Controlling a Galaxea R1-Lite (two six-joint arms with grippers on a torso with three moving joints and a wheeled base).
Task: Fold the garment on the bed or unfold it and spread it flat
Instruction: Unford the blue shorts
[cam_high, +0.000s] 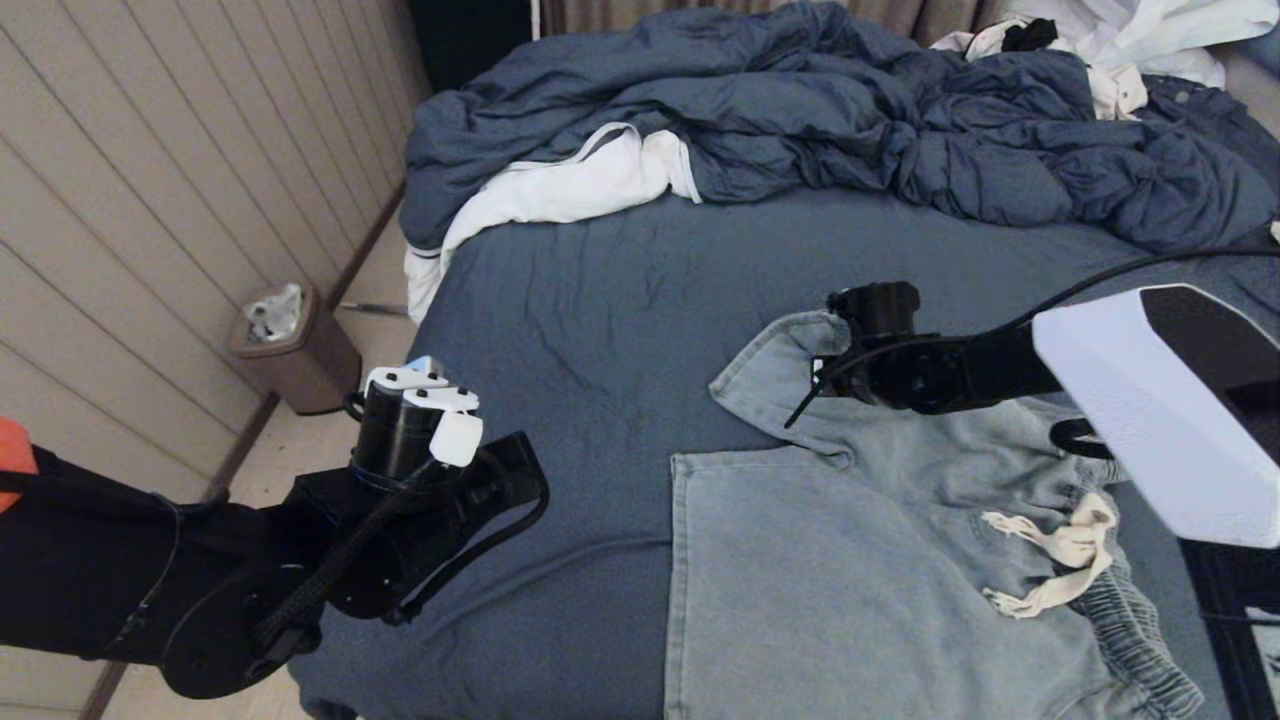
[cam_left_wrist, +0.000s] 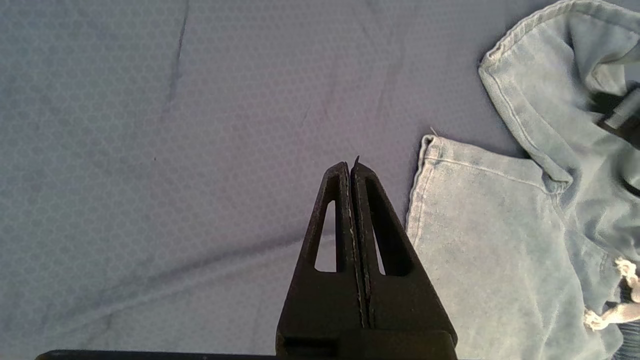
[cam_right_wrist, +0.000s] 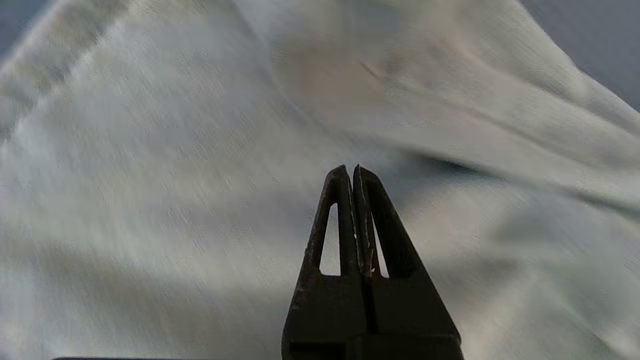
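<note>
1. Lying on the near right part of the bed (cam_high: 590, 330): light blue denim-look shorts (cam_high: 850, 590), one leg flat, its hem toward the robot's left; the other leg folded and rumpled, rising toward the far side.
2. Waistband (ribbed elastic), at the right edge of the head view, with the cream drawstring (cam_high: 1060, 560) lying loose on the fabric beside it.
3. Right gripper (cam_right_wrist: 356, 172): over the rumpled leg of the shorts, fingers pressed together with nothing between them in the wrist view; the blurred pale cloth fills the background there, and contact with it cannot be told.
4. Left gripper (cam_left_wrist: 350, 167): above bare dark blue sheet, near the flat leg's hem corner but apart from it; fingers closed on each other, holding nothing.
5. Dark blue duvet (cam_high: 850, 130): heaped across the far side of the bed.
6. White cloth with thin dark trim (cam_high: 560, 190): partly under the duvet's left end, hanging over the bed edge.
7. Small brown bin (cam_high: 295, 350): on the floor beside the panelled wall, left of the bed.
</note>
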